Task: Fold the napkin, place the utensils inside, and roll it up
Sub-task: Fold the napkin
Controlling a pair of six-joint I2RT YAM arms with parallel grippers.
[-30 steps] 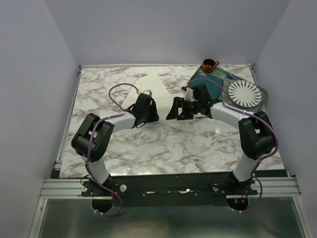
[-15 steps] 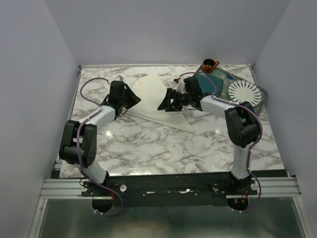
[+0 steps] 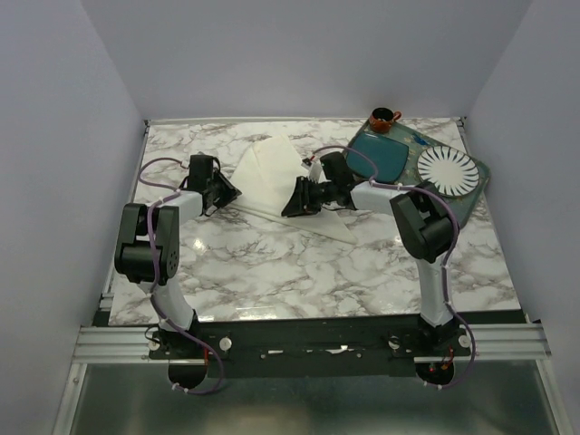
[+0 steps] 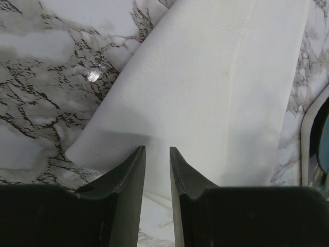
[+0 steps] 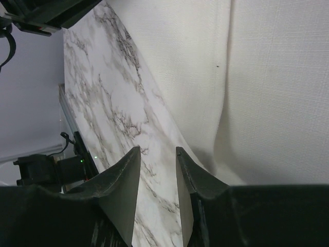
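Observation:
The cream napkin point(image 3: 275, 174) lies folded into a triangle on the marble, also seen in the left wrist view point(image 4: 216, 92) and the right wrist view point(image 5: 257, 77). My left gripper point(image 3: 224, 190) sits low at its left corner. Its jaws point(image 4: 157, 149) stand a narrow gap apart over the cloth's edge, nothing between them. My right gripper point(image 3: 294, 198) hovers at the napkin's near edge. Its jaws point(image 5: 158, 149) are also narrowly open, with bare marble in the gap and cloth just beside one finger. I cannot make out the utensils.
At the back right a tray point(image 3: 480, 177) carries a teal plate point(image 3: 382, 156) and a white ribbed plate point(image 3: 447, 169). A brown cup point(image 3: 383, 119) stands behind them. The tray's rim point(image 4: 308, 128) shows at the right edge of the left wrist view.
The left gripper has swung out left to the napkin's left corner. The right gripper has slid left along the cloth's near edge. Both pairs of jaws have narrowed.

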